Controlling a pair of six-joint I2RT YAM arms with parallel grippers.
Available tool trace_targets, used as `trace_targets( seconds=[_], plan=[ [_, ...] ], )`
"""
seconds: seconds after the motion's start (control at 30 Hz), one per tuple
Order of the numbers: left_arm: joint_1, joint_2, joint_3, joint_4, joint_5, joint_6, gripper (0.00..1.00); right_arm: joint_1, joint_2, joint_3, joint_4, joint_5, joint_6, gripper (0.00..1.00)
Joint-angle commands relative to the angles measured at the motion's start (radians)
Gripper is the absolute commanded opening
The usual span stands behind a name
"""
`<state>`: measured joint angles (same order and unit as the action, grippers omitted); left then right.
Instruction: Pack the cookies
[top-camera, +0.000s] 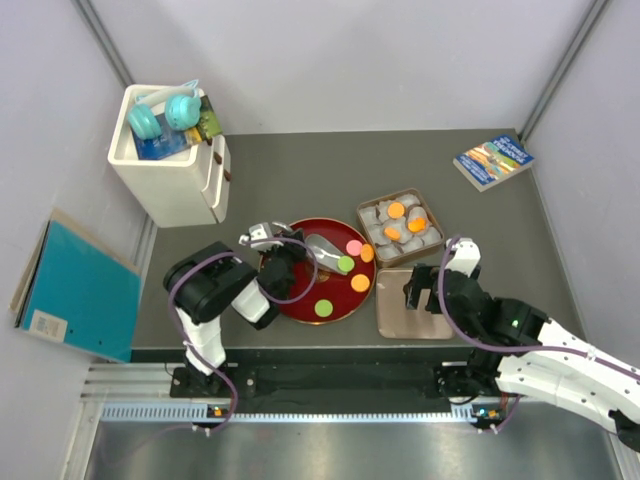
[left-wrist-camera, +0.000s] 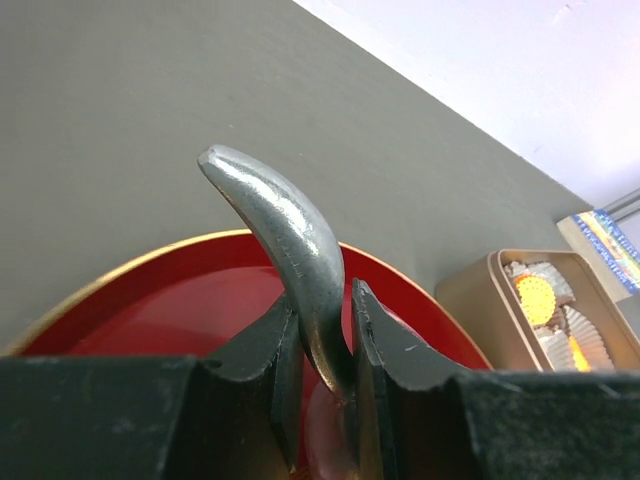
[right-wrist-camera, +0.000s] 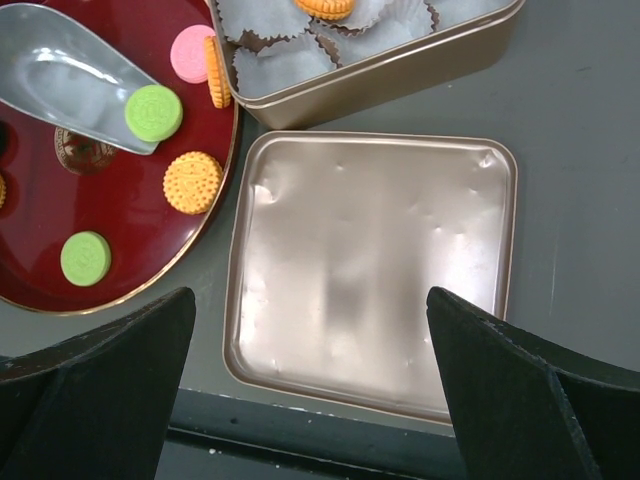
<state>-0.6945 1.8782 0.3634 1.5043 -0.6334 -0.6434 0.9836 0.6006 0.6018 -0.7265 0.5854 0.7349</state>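
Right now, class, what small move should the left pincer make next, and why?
Probably lift the scoop toward the tin: the left pincer is shut on its handle, a green cookie rests on its lip, and some paper cups sit empty.

A white rectangular plastic storage box (top-camera: 170, 175) stands on the dark grey worktop (top-camera: 300, 170), beyond and to the left of the left pincer (top-camera: 288, 255) and well apart from it. Pale teal headphones (top-camera: 165, 113) poke from its open top. Further left of that pincer, off the worktop's edge, is a flat teal folder (top-camera: 78, 290). A colourful paperback book (top-camera: 493, 161) lies at the far right corner, well beyond the right pincer (top-camera: 424, 290).
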Motion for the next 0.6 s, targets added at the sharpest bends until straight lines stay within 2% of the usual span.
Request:
trace_targets(
  seconds=[0.0,0.27,0.4,0.57],
  plan=[
    [0.016,-0.094,-0.058,0.189,-0.002,0.186,0.00,-0.002,-0.001,0.027,0.019,0.013,-0.005,0.99],
    [0.030,-0.332,-0.017,-0.024,0.047,0.218,0.00,0.000,-0.016,0.036,0.030,0.010,-0.011,0.99],
    [0.029,-0.376,0.063,-0.130,0.080,0.223,0.00,0.000,-0.038,0.053,0.024,0.019,-0.014,0.99],
    [0.032,-0.358,0.159,-0.148,0.106,0.194,0.00,0.000,-0.062,0.069,0.004,0.034,-0.022,0.99]
  ],
)
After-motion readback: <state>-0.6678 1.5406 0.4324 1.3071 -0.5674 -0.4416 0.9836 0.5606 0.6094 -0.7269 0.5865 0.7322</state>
